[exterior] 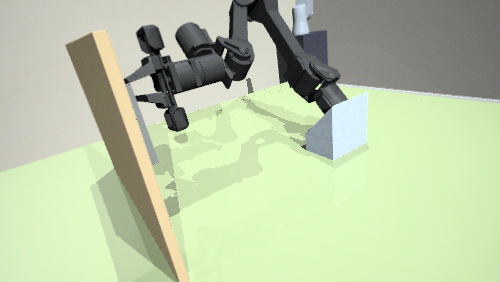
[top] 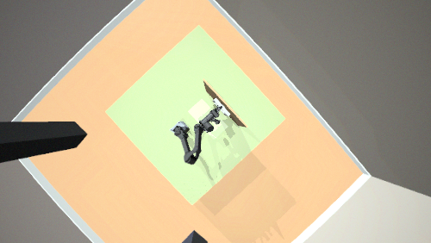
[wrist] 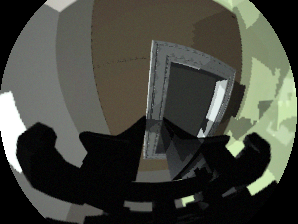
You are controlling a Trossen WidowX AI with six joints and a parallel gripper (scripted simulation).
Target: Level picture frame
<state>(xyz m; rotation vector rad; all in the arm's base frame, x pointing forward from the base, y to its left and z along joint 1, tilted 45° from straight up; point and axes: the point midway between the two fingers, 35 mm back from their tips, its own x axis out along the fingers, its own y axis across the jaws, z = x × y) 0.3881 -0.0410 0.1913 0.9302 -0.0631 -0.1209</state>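
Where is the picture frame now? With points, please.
In the exterior view, the grey picture frame point(top: 227, 114) point(exterior: 145, 131) point(wrist: 156, 95) is at left, against the wooden board point(top: 209, 89) point(exterior: 112, 120) point(wrist: 122, 37), at the gripper's fingertips point(top: 221, 108) point(exterior: 131, 90).

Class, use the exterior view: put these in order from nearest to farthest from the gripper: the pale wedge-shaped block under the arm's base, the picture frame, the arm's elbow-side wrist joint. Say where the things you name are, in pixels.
1. Picture frame point(top: 216, 102) point(exterior: 143, 131) point(wrist: 158, 100): at the fingertips of the gripper point(top: 220, 108) point(exterior: 129, 89) point(wrist: 154, 120).
2. Wrist joint point(exterior: 240, 54): behind the gripper.
3. Pale block point(exterior: 350, 125): far right.
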